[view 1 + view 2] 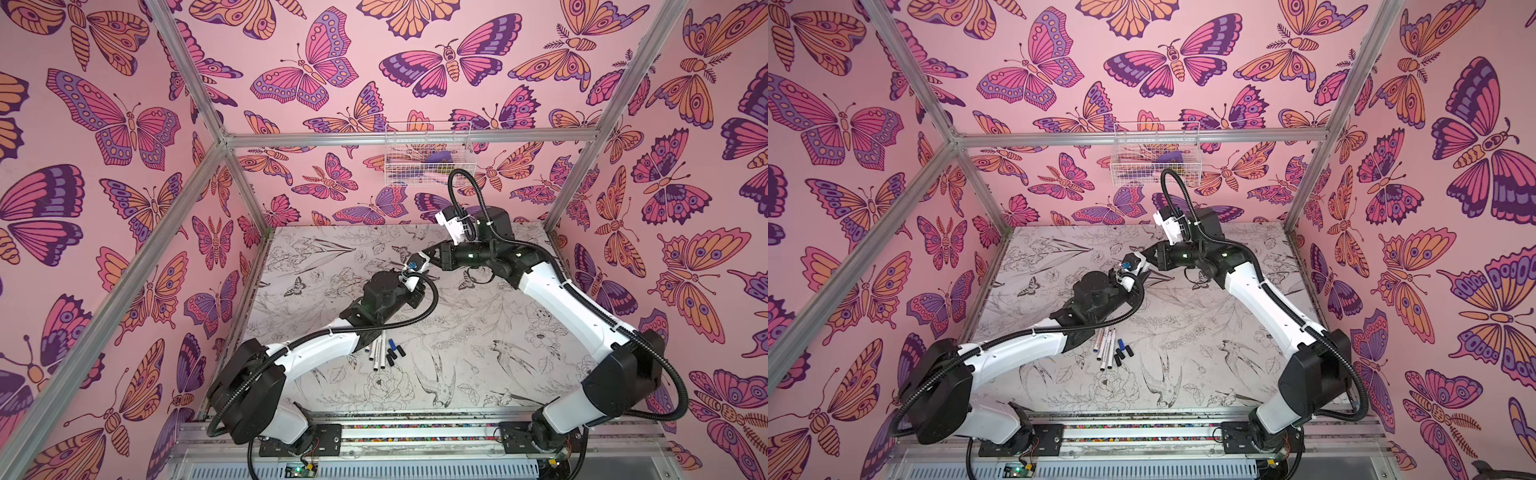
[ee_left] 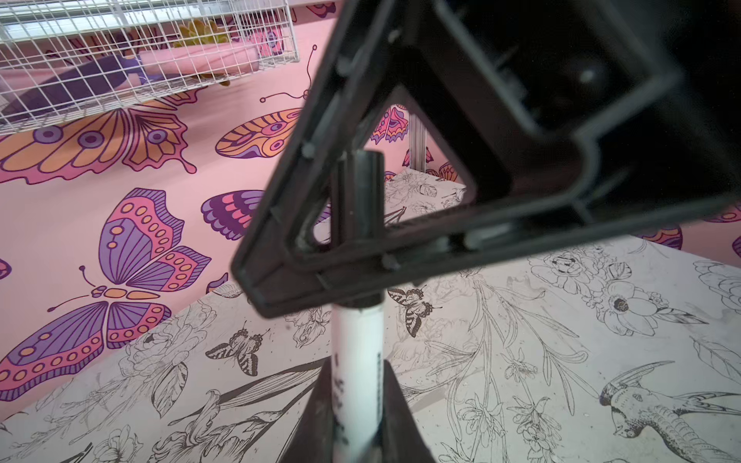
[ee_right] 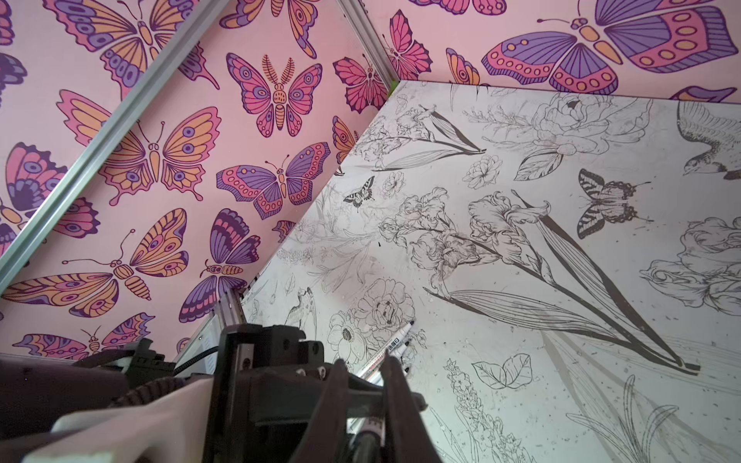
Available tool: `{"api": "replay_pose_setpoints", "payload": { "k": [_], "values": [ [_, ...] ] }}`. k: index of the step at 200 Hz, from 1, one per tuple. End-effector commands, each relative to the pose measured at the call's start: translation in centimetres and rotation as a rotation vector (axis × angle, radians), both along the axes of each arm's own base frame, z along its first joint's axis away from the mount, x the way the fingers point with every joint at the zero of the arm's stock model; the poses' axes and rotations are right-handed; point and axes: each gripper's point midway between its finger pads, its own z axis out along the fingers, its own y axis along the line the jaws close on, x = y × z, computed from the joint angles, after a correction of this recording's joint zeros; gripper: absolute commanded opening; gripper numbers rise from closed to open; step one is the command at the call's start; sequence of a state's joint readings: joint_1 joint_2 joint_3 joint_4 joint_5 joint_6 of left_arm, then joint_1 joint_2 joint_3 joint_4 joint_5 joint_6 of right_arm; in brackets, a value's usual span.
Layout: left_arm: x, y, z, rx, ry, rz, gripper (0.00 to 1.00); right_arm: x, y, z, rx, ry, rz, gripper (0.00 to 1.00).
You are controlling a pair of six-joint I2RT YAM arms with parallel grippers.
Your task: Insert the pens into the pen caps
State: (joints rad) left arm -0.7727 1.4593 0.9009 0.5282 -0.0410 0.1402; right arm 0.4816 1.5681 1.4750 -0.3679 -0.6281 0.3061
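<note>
My left gripper (image 2: 357, 362) is shut on a white pen (image 2: 357, 340), its fingers pinching the printed barrel. The barrel runs into a black pen cap (image 2: 357, 192) that sits between the jaws of my right gripper (image 3: 365, 360), which is shut on it. The joint between pen and cap shows just below a right finger. In both top views the left gripper (image 1: 415, 286) and right gripper (image 1: 430, 254) meet above mid-table. Several more pens (image 1: 379, 353) (image 1: 1105, 349) lie near the front left beside loose black caps (image 1: 392, 355) and a blue cap (image 1: 391, 343).
A white wire basket (image 1: 428, 153) (image 2: 140, 60) hangs on the back wall above the table. Aluminium frame posts (image 1: 245, 183) stand at the table's corners. The printed table top (image 1: 478, 332) stretches out to the right of the pile.
</note>
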Motion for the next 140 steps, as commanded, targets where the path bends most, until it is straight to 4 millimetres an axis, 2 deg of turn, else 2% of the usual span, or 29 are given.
{"api": "replay_pose_setpoints", "payload": {
  "k": [1,60,86,104,140],
  "values": [
    [-6.3,-0.4,21.6,-0.450,-0.537,-0.197,0.00,-8.9,1.8,-10.9,-0.194,0.451,0.199,0.00],
    [-7.6,-0.8,26.5,-0.605,-0.594,-0.305,0.00,-8.3,2.2,-10.0,-0.177,0.419,0.187,0.00],
    [-8.3,0.4,29.0,-0.685,-0.624,-0.332,0.00,-8.5,2.0,-9.8,-0.174,0.401,0.191,0.00],
    [-8.4,1.5,30.3,-0.746,-0.614,-0.364,0.00,-8.6,1.6,-10.4,-0.192,0.401,0.183,0.00],
    [-7.5,3.4,30.6,-0.834,-0.559,-0.375,0.00,-7.9,0.6,-10.9,-0.184,0.424,0.157,0.00]
  ]
}}
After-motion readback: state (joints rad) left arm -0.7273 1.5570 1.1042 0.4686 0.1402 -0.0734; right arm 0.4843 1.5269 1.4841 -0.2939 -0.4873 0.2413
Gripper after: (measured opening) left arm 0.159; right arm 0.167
